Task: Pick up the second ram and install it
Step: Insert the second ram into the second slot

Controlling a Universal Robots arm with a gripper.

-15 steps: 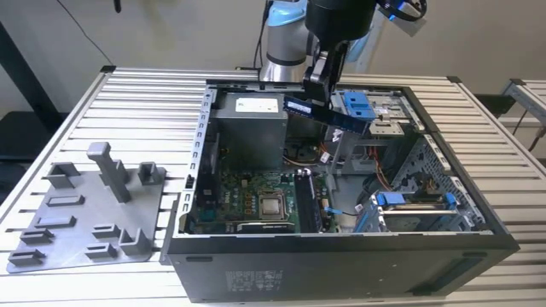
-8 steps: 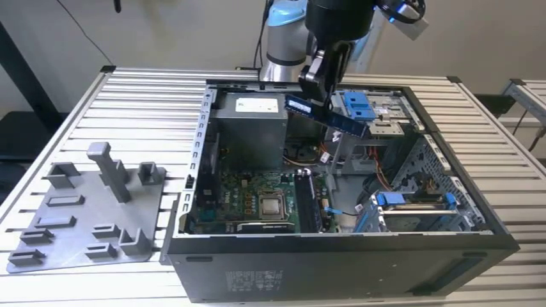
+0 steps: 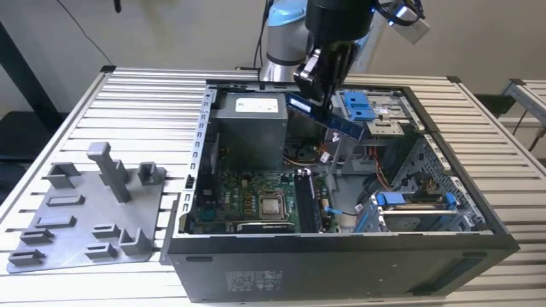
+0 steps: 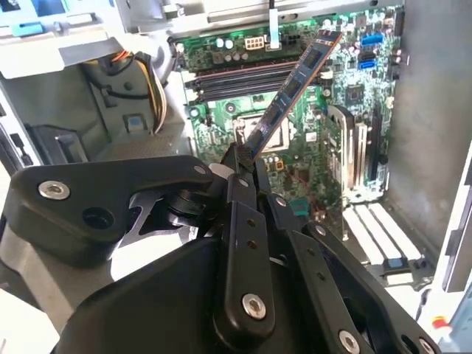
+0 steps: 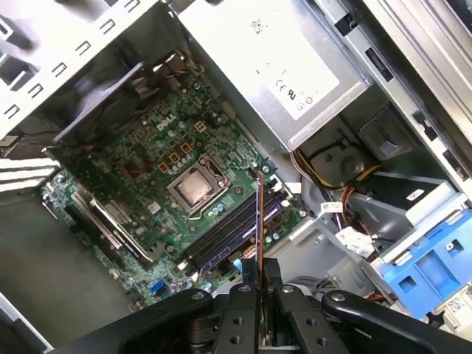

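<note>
My fingers [image 4: 237, 168] clench the second ram [image 4: 291, 88] near its middle, tilted above the memory slots [image 4: 228, 81]. Held skewed, it may miss its slot and jam or slip loose.

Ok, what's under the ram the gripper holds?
The second ram, clamped in the gripper, hangs over the motherboard, its memory slots and CPU socket in view. The stick itself covers part of the slots.

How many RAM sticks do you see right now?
1 clearly: the second ram, tilted, clamped in the gripper above the open case. Another may already sit in the motherboard slots; I cannot tell.
</note>
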